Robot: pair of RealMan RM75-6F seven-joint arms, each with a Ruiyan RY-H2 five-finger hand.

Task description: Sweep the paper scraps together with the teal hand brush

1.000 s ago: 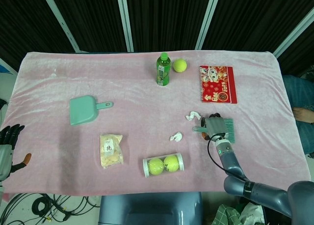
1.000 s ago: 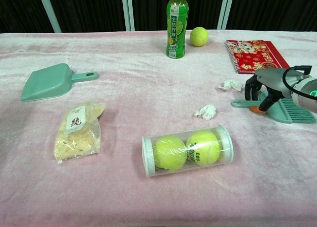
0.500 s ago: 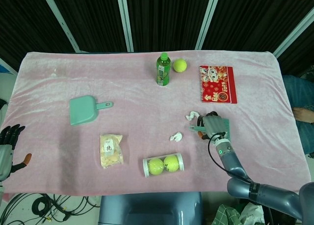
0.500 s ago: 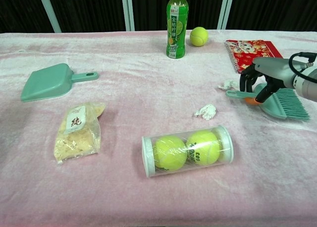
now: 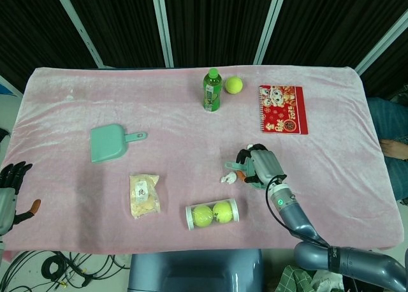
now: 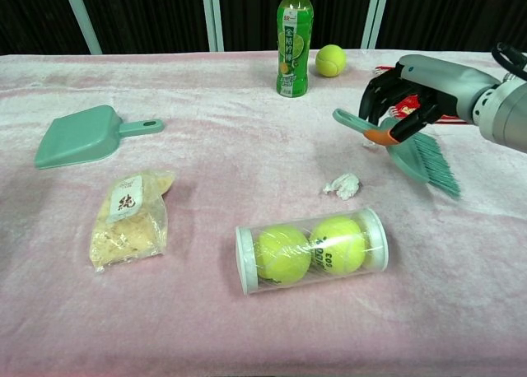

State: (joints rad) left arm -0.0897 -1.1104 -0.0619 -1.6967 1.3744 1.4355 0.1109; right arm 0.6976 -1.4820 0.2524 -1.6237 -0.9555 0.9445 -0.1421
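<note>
Teal hand brush (image 6: 409, 149) was clamped in the right hand (image 6: 405, 96), which hung above the pink table cloth (image 6: 247, 130) with fingers closed round the handle. In the chest view the brush's long axis ran from 10 o'clock at the handle tip to 4 o'clock at the bristles, which pointed down and clear of the cloth. One paper scrap (image 6: 342, 185) lay on the cloth at about 7 o'clock from the hand, near but apart from the bristles; a second scrap was largely hidden behind the brush and hand, so its exact place could not be told. The clear tube of tennis balls (image 6: 311, 249) lay beyond the visible scrap, toward 7 o'clock. The left hand (image 5: 9, 189) rested at the far left table edge, fingers apart and empty, well away; the right hand was plainly the nearer for the sweep.
</note>
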